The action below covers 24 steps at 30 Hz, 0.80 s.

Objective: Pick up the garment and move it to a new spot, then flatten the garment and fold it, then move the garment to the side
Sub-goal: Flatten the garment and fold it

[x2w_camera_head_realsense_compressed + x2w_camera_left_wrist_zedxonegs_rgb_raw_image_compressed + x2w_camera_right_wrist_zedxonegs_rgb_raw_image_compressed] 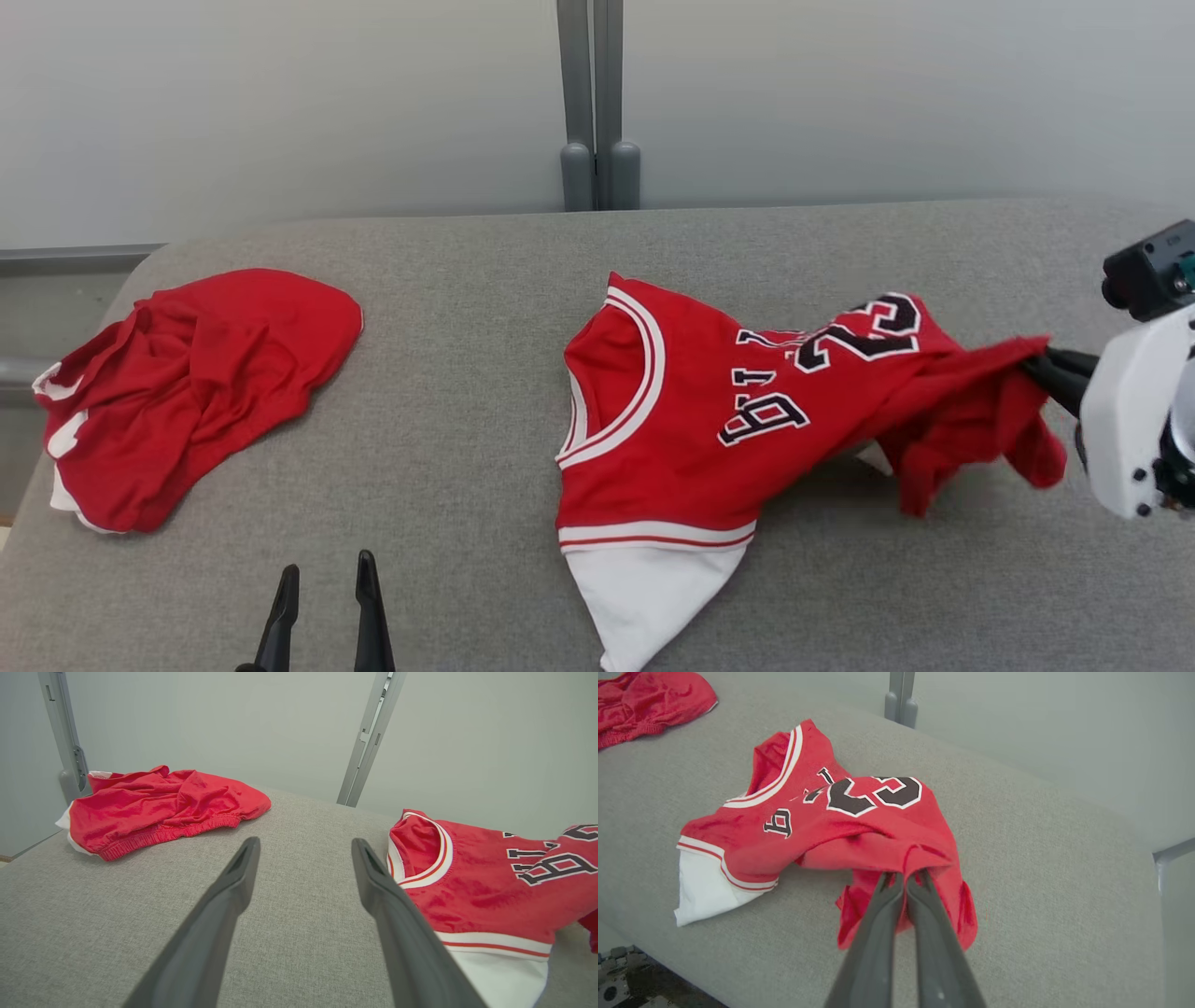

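Note:
A red basketball jersey (709,411) with black-and-white lettering and a white lower panel lies crumpled on the grey table (467,373), right of centre. My right gripper (1038,359) is shut on the jersey's bunched right end, which hangs lifted off the surface. From the right wrist, the jersey (840,821) stretches away from the pinching right gripper (903,877). My left gripper (327,574) rests open near the front edge, apart from the cloth. Through the left wrist camera, the open left gripper (303,847) frames bare table, with the jersey (486,886) to its right.
Red shorts (187,383) lie heaped at the table's left end; the same shorts (159,805) appear far left from the left wrist. A grey post (597,103) stands behind the table against a pale wall. The table's front edge shows at lower left from the right wrist.

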Available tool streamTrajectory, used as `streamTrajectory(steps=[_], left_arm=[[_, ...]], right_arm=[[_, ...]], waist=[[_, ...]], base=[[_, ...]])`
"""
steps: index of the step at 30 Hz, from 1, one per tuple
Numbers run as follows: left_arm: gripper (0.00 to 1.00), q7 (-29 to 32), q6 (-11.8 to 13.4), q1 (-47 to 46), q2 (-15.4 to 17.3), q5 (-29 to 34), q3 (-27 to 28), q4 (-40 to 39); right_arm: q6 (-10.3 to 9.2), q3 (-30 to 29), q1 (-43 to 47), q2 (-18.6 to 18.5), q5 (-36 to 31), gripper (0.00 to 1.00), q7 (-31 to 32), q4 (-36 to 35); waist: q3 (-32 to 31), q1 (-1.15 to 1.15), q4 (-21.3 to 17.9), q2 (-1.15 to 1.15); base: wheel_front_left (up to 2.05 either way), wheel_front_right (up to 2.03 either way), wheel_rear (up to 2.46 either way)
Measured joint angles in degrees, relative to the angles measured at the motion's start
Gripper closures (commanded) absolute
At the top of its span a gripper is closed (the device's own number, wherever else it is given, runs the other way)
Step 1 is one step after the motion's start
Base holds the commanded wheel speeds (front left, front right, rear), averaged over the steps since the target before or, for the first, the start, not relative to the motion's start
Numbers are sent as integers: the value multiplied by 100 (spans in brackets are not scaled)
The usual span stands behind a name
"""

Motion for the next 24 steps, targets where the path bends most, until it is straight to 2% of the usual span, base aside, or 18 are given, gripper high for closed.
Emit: streamTrajectory(steps=[4,7,10,14,15,16,20,24], left_arm=[[0,0,0,0,0,-10,1,-1],[0,0,1,0,-1,-20,9,23],[0,0,3,0,1,-110,-3,59],[0,1,-7,-25,0,-115,-118,126],[0,0,-7,-31,0,-123,-127,132],[0,0,-7,-34,-1,-144,-135,138],[0,0,-7,-37,0,-145,-146,155],[0,0,-18,-21,-1,-126,-87,145]], right_arm=[[0,-87,682,-820,509,100,917,145],[0,-227,1221,-1107,606,100,1136,419],[1,-280,1576,-1085,564,100,984,681],[-1,-145,1947,-588,271,100,403,1103],[-1,-118,2000,-437,218,53,238,1177],[-1,-53,2047,-282,152,0,48,1254],[0,-80,2085,36,-25,0,-631,1361],[-1,-361,2215,170,-242,0,-1106,945]], waist=[[15,0,45,0],[27,0,85,0],[48,0,94,0],[70,0,106,0],[75,0,108,0],[82,0,108,0],[83,0,81,0],[63,0,31,0]], base=[[0,0,0],[0,0,0],[0,0,0],[0,0,0],[0,0,0],[0,0,0],[0,0,0],[0,0,0]])
